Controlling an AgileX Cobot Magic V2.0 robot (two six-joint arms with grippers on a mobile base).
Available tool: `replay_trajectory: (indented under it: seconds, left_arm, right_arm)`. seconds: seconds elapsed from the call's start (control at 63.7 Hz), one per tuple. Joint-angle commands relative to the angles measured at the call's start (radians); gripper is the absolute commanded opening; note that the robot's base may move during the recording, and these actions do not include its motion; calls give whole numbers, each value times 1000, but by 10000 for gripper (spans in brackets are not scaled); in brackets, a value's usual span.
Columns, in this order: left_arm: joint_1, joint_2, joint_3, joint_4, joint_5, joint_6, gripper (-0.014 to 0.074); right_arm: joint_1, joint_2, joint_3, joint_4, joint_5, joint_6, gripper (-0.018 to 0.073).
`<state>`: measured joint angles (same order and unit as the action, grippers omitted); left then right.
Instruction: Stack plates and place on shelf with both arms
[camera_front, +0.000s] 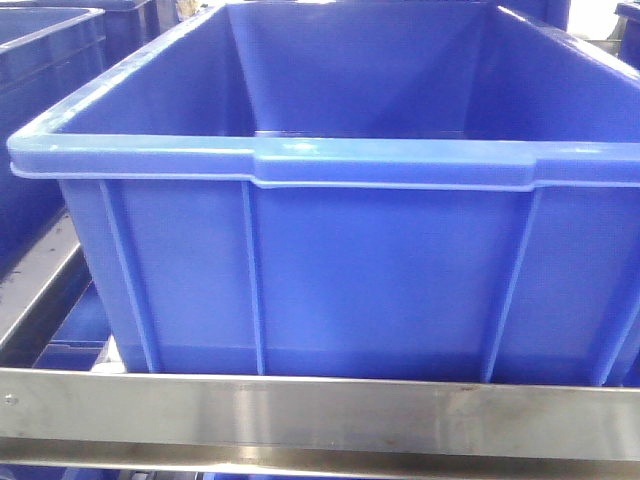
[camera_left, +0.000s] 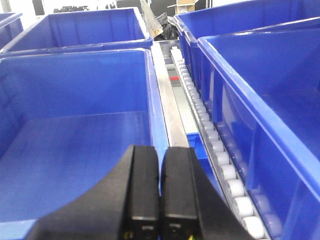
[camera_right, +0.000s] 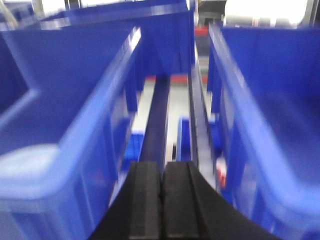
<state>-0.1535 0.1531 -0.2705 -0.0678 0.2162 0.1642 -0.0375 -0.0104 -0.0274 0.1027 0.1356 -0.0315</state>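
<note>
White plate partly visible in the left crate in the right wrist view. Shelf front rail (camera_front: 320, 410) carries a blue crate (camera_front: 330, 270). Left claw (camera_left: 160, 190) fully closed, empty, above a roller track (camera_left: 210, 135). Right claw (camera_right: 162, 200) apparently closed, empty; view blurred.

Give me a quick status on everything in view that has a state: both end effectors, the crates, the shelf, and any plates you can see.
Left end effector: shut, holding nothing.
Right end effector: shut, holding nothing; view blurred.
Front blue crate: upright on the shelf, open top; the visible interior is empty.
Crate below the left end effector: empty.
Shelf: front rail bare, tier holds the front crate.
Roller track: bare.
Plates: a white one partly in view, in the left crate in the right wrist view.
</note>
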Motion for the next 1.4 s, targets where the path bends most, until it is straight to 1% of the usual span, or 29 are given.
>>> replay_trajectory:
  seconds: [0.0, 0.126, 0.173, 1.161, 1.224, 1.381]
  left_arm:
    - [4, 7, -30, -4, -79, -10, 80]
    - [4, 7, -30, -4, -79, -10, 80]
    - [4, 7, -30, -4, -79, -10, 80]
    - [6, 0, -17, 3, -83, -10, 80]
    - [15, -7, 2, 40, -115, -10, 80]
    - [19, -55, 97, 42, -196, -12, 80]
  right_arm:
    - [-7, -17, 0, -12, -101, 8, 49]
    - [-7, -19, 61, -12, -159, 20, 49]
    - [-7, -19, 57, -19, -128, 32, 49]
    - [-7, -19, 57, -22, -129, 32, 49]
    - [-7, -19, 57, -22, -129, 32, 49]
    - [-7, -19, 57, -22, -128, 32, 49]
